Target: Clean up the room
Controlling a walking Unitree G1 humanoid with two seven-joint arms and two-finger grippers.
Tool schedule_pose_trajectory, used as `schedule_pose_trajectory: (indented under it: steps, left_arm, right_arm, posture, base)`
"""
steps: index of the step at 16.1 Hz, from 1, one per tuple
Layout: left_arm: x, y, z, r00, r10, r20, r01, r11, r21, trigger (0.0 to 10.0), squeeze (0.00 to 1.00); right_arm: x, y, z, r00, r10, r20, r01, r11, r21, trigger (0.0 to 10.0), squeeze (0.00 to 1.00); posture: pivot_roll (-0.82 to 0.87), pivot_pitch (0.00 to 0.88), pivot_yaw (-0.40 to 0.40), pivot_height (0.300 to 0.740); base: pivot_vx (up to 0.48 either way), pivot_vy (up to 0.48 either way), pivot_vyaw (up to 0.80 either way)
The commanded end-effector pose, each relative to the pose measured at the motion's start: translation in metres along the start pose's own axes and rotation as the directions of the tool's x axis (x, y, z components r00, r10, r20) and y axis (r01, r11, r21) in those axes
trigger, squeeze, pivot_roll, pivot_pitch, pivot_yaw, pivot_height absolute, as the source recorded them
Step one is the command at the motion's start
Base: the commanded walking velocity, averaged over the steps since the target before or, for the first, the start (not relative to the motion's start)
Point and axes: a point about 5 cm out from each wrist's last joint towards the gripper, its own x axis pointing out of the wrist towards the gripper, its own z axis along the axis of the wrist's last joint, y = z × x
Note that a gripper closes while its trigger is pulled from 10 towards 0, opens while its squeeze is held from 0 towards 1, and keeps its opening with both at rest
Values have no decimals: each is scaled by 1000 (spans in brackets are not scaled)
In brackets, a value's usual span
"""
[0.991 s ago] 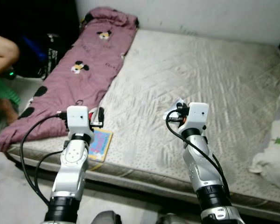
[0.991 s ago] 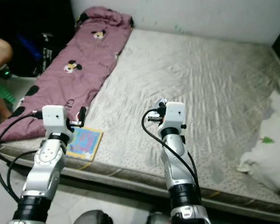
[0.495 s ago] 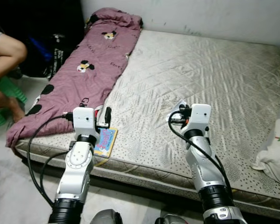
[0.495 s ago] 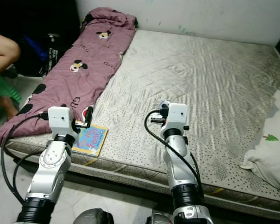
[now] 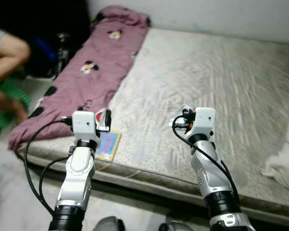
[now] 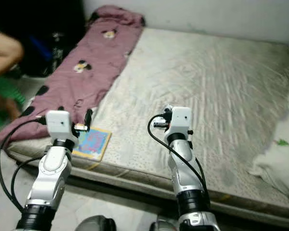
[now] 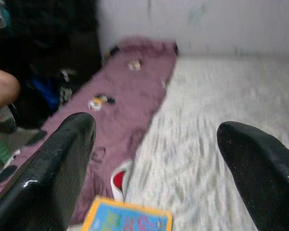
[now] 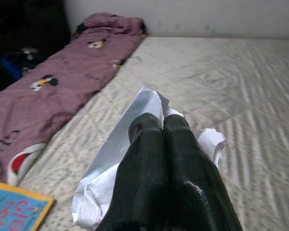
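My right gripper (image 8: 159, 126) is shut on a crumpled white paper (image 8: 145, 102) and holds it above the middle of the grey mattress (image 5: 231, 72). In the left eye view the paper (image 5: 185, 109) pokes out past the right gripper (image 5: 179, 121). My left gripper (image 7: 156, 131) is open with nothing between its fingers. It hangs over the mattress's front left corner, well above a colourful book (image 5: 108, 145) that lies flat there. A purple blanket (image 5: 89, 72) with cartoon mice runs along the mattress's left side.
A white cloth (image 5: 285, 166) lies bunched at the mattress's right edge. A person (image 5: 7, 50) sits at the far left by a green stool (image 5: 12, 94). Dark bags (image 5: 53, 45) stand beside the bed. The floor shows in front of the mattress.
The whole picture has shifted a little and turned blurry, so the camera moved. Both arms keep their pose; the right gripper still holds the paper.
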Motion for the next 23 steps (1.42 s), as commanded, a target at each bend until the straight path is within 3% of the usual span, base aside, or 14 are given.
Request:
schedule_pose_trajectory:
  steps: [1,2,4,8,14,19,23]
  left_arm:
    - [-1,-4,2,999,-49,-8,48,999,-24,10000,0]
    - [-2,-7,2,994,-112,11,113,990,-82,10000,0]
    - [-5,-5,-1,999,-45,6,46,992,-114,10000,0]
    - [-6,-10,0,998,-60,-4,60,996,-71,10000,0]
    - [-6,-11,-2,996,-84,-22,81,990,-113,10000,0]
    - [-6,-11,-3,996,-77,-34,72,990,-122,10000,0]
    - [-5,-11,-4,996,-72,-44,66,990,-123,10000,0]
  right_arm:
    - [0,-2,-1,1000,-7,-15,7,1000,1,10000,0]
    - [0,-2,-1,1000,-7,-16,7,1000,1,10000,0]
    - [0,-2,-2,1000,-7,-19,7,1000,1,10000,0]
    - [-1,-2,-4,1000,-8,-27,8,1000,0,10000,0]
    - [-1,-2,-4,1000,-8,-29,8,1000,-2,10000,0]
    - [-1,-3,-7,999,-9,-48,8,1000,-21,10000,0]
    - [-1,-3,-7,999,-9,-49,8,1000,-18,10000,0]
  posture:
    - [62,51,5,740]
    - [62,53,5,740]
    - [62,58,5,740]
    - [64,59,6,740]
    - [62,56,7,740]
    - [63,49,-1,740]
    - [62,47,-2,740]
  base:
    - [0,0,-800]
    - [0,0,-800]
    - [0,0,-800]
    - [0,0,-800]
    - [0,0,-483]
    - [0,457,0]
    - [0,480,-761]
